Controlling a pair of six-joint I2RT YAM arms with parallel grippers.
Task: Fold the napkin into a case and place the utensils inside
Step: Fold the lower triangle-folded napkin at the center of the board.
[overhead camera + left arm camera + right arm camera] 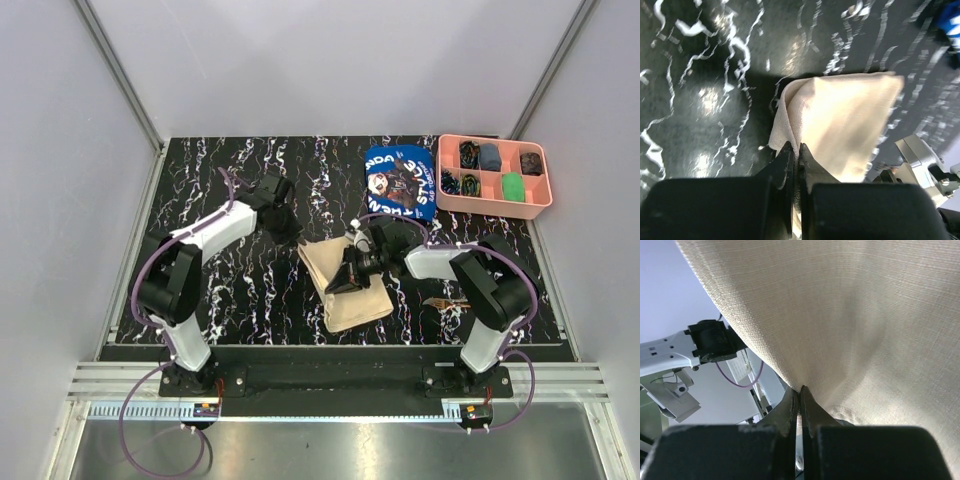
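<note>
The left gripper (pixel 796 152) is pressed together, pinching the far left corner of the beige napkin (pixel 358 305); the right gripper (pixel 800 396) is clamped tight on the same cloth from the right. The napkin lies mid-tabletop (pixel 250 200), toward the near edge, between both grippers

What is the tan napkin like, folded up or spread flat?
Folded. The napkin is a narrow oblong with stacked layers at its edge. The left gripper and the right gripper pinch it.
</note>
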